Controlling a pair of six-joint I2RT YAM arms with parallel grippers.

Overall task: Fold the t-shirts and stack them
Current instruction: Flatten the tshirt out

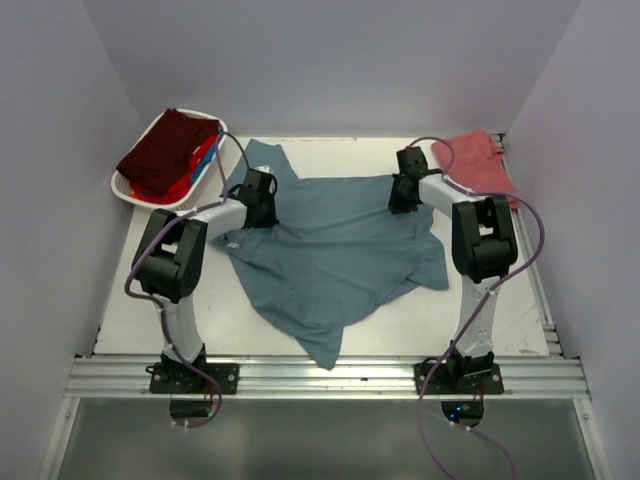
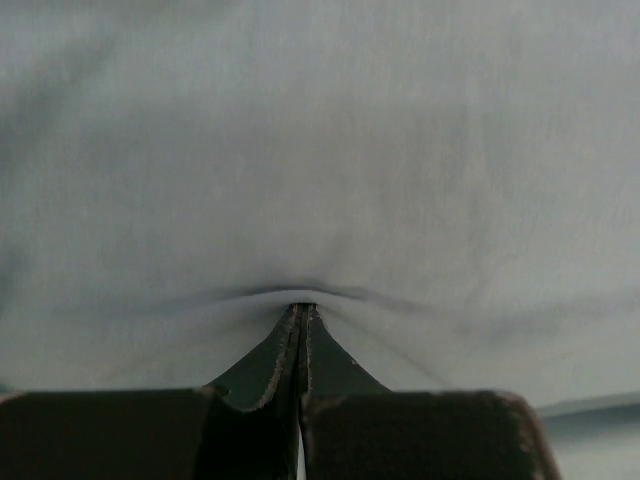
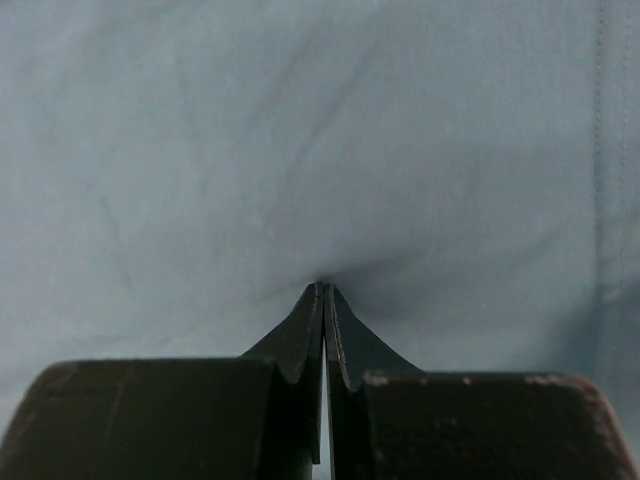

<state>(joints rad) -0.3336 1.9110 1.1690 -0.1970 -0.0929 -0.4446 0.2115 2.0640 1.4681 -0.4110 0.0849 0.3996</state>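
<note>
A big teal-blue t-shirt [image 1: 340, 240] lies spread out in the middle of the white worktop [image 1: 500, 320]. It is not flat. It has lumps and folds, and one pointy corner hangs toward the near edge at 6 o'clock.

The left pincer [image 2: 302, 312] is at the shirt's far left side, about 10 o'clock from the middle of the shirt. Its two fingers are pressed tight together, and a little bit of the blue cloth is pinched at the tips. The cloth puckers into a small crease right there.

The right pincer [image 3: 323, 288] is at the shirt's far right side, about 1 o'clock from the middle of the shirt. Its fingers are tight together too, nipping the blue cloth, and small wrinkles spread out from the tips.

A salmon-red t-shirt [image 1: 478, 160] lies folded in the worktop's corner at 1 o'clock, just beyond the right arm.

A white basket [image 1: 128, 188] sits at the 10 o'clock corner. In it a dark maroon t-shirt [image 1: 170, 145] lies on top, with a bright blue t-shirt [image 1: 207, 158] and a red t-shirt [image 1: 178, 188] peeking out under it.
</note>
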